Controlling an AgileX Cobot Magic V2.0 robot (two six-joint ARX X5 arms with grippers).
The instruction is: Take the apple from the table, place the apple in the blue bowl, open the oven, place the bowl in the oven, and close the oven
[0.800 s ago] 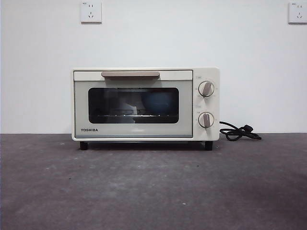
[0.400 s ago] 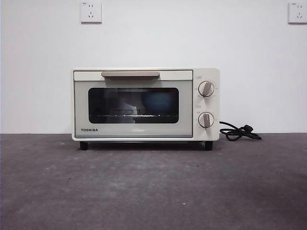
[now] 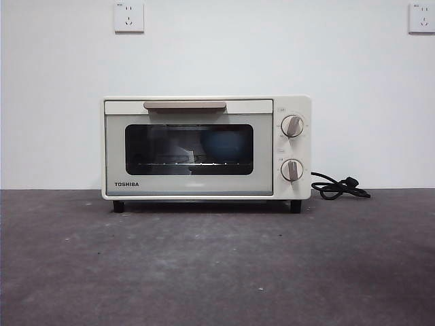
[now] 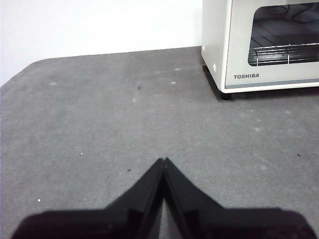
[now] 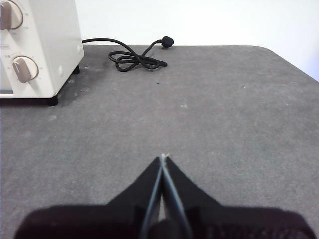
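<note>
The cream-white oven [image 3: 206,147] stands at the back of the table [image 3: 217,265] with its dark glass door closed. Through the glass a blue bowl [image 3: 225,145] shows dimly on the rack, on the right side of the cavity. The apple is hidden. My left gripper [image 4: 163,162] is shut and empty, low over the table to the left of the oven [image 4: 264,45]. My right gripper [image 5: 163,158] is shut and empty, over the table to the right of the oven [image 5: 37,47]. Neither arm appears in the front view.
A coiled black cord with plug [image 3: 338,187] lies on the table right of the oven, also visible as the cord [image 5: 134,57] in the right wrist view. A white wall with two sockets [image 3: 129,17] stands behind. The table's rounded corners show in both wrist views.
</note>
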